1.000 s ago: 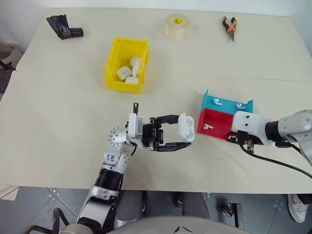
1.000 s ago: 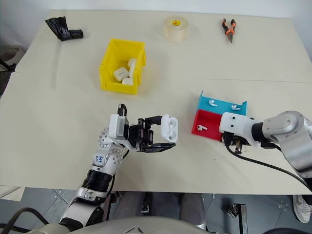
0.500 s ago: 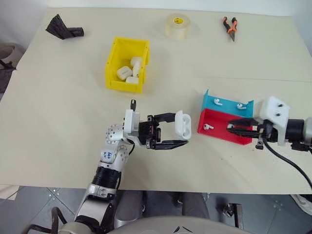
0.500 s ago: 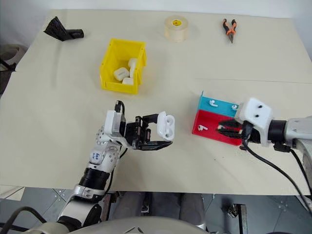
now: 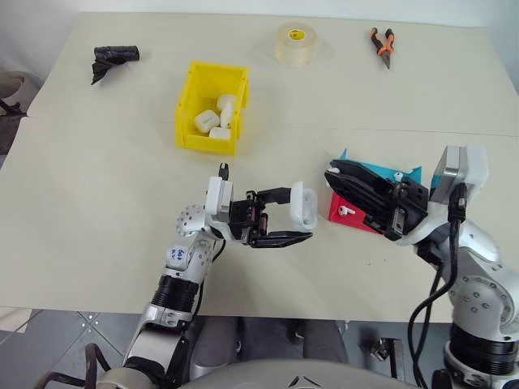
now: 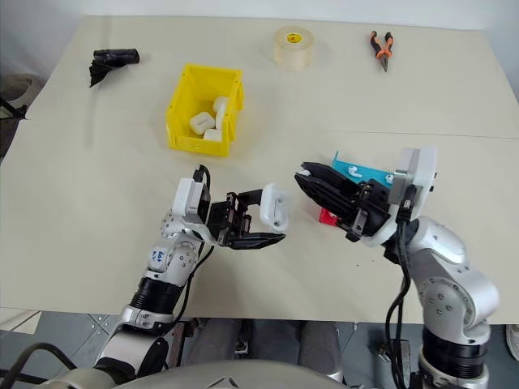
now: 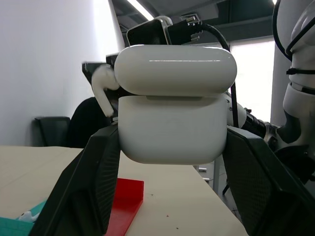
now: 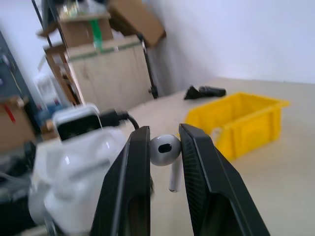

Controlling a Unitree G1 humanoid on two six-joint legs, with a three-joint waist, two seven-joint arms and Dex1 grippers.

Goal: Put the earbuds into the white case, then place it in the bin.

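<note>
On the far left of your table (image 5: pixel 97 186) a black crumpled object (image 5: pixel 113 57) is lying near the back edge. Moving right, the bin (image 5: pixel 212 108) is sitting yellow and upright, with several white cases lying inside it. In front of it your left gripper (image 5: pixel 302 223) is hovering above the table, its two black fingers clamping the white case (image 5: pixel 304 204) from both sides; in the left wrist view the case (image 7: pixel 172 105) is sitting between the fingers with its lid slightly raised from the body. At the back, a roll of clear tape (image 5: pixel 294 43) is resting near the table's far edge.

Next, your right gripper (image 6: pixel 306 174) is pointing toward the case from the right, close to it but not touching it. In the right wrist view its fingers (image 8: pixel 135 162) are pinching one of the earbuds (image 8: pixel 165 150) by its round head, the stem hanging below. Behind this gripper the red tray (image 5: pixel 347 212) is holding another earbud (image 5: pixel 347 210), and the blue tray (image 5: pixel 389 172), touching the red one at its back, is holding two more (image 5: pixel 398 175). Furthest right at the back, orange-handled pliers (image 5: pixel 382 44) are lying on the table.
</note>
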